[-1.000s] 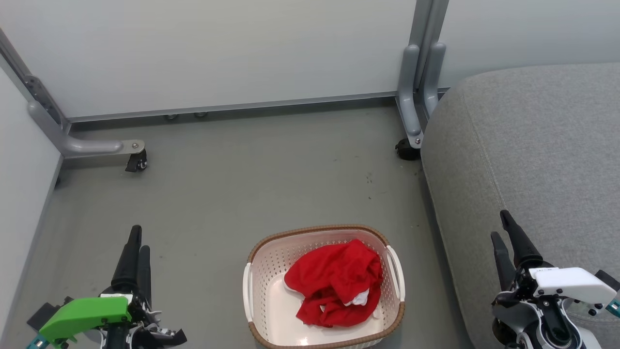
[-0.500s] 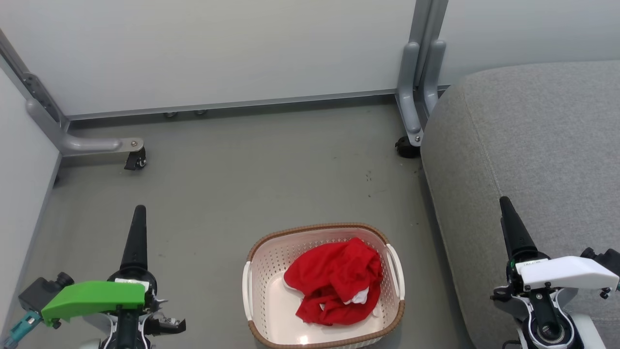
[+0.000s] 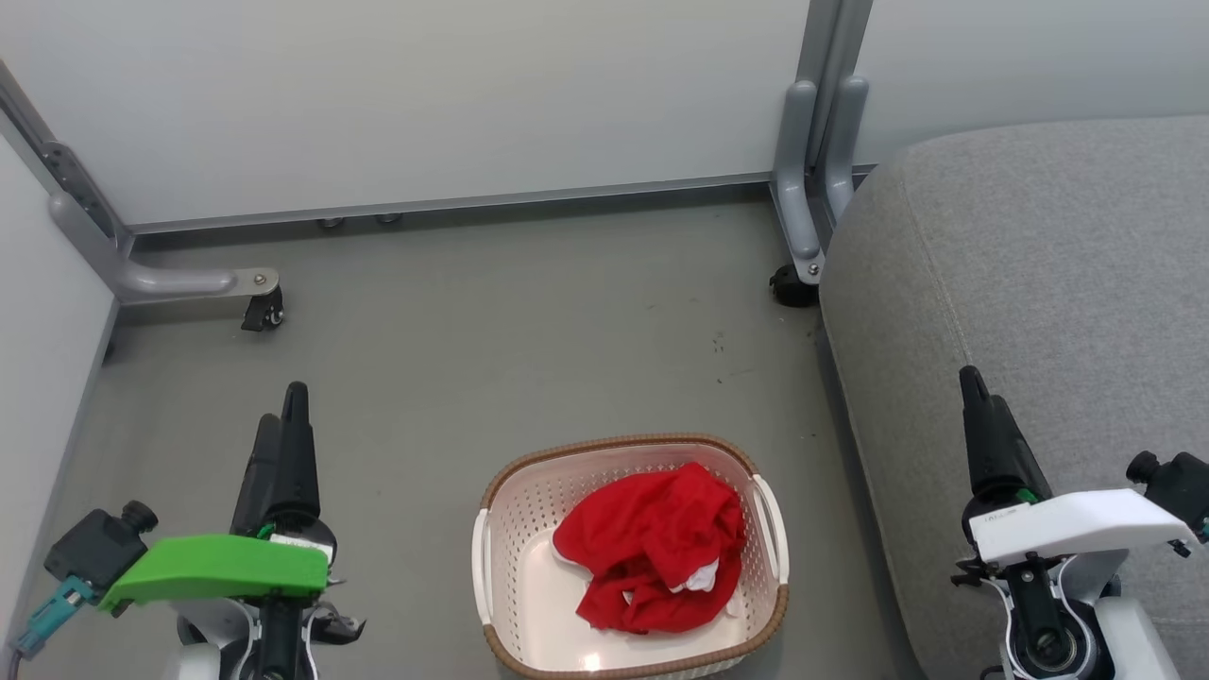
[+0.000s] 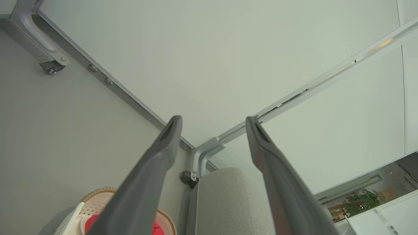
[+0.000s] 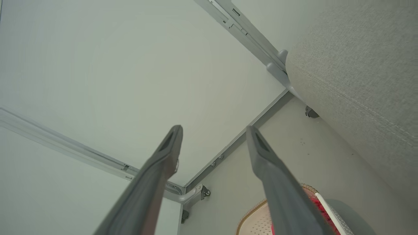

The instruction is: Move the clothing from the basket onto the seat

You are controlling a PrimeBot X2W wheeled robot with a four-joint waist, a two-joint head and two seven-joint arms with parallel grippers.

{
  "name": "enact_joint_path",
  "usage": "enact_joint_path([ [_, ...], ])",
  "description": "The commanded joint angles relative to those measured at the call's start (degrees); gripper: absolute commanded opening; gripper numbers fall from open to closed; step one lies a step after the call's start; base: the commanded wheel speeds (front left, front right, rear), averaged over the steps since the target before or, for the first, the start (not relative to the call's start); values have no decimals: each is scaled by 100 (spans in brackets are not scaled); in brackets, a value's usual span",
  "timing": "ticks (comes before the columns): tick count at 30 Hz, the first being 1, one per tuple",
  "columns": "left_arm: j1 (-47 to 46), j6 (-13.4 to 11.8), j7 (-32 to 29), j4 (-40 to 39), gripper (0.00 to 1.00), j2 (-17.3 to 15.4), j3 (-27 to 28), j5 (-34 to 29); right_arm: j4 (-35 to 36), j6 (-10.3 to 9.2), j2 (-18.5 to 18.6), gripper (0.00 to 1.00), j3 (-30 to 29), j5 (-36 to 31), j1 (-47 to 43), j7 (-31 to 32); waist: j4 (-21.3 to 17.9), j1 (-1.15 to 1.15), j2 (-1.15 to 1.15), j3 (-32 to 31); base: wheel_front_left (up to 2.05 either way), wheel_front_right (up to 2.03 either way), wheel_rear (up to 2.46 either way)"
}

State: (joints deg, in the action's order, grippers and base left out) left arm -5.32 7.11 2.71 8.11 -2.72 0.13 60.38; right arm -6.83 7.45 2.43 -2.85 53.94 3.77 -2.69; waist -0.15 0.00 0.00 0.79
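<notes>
Red clothing (image 3: pixel 652 552) lies bunched in the cream basket (image 3: pixel 614 442) on the grey floor (image 3: pixel 472 331), toward the basket's right side. Grey seat (image 3: pixel 1039 255) just right of basket. Left gripper (image 4: pixel 213 118) spread apart, left of basket. Right gripper (image 5: pixel 214 128) spread apart, over seat's near edge.
</notes>
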Motion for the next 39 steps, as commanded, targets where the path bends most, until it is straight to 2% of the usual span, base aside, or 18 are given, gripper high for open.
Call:
enact_joint_path([
  [1, -104, 29, 60, -102, 100, -77, -26, -256, 141, 3, 34, 100, 27, -277, 34, -65, 3, 0, 0, 0, 0, 0, 0],
  [15, -79, 35, 324, -55, 100, -139, -221, -1726, 252, 3, 48, 100, 141, -1624, -52, -328, 5, 0, 0, 29, 0, 0, 0],
  [39, -20, 39, 699, 42, 100, -110, -411, -3323, 300, 4, 53, 100, 279, -3382, -142, -704, 22, 0, 0, 73, 0, 0, 0],
])
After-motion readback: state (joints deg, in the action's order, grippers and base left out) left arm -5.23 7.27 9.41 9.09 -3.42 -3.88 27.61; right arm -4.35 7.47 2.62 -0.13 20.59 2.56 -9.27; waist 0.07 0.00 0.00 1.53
